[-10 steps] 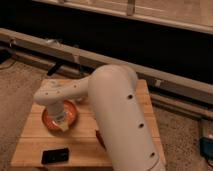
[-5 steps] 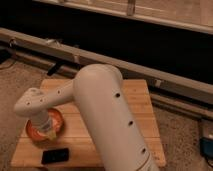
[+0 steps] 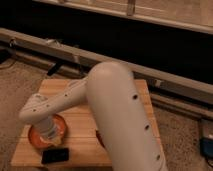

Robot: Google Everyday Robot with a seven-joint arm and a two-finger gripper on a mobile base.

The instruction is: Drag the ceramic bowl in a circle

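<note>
Glossy ceramic bowl, matt wooden table

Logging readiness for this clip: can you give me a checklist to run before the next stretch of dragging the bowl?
1. The claw is down inside the ceramic bowl: ok.
2. The claw is shut: ok. Whether it pinches the bowl's wall: cannot tell.
3. Bowl fully on the wooden table: ok, though near the front-left corner.
4. Drag path free: not ok, a black object lies right by the bowl's front edge.
5. What the reddish thing half hidden behind the arm is: cannot tell.
</note>
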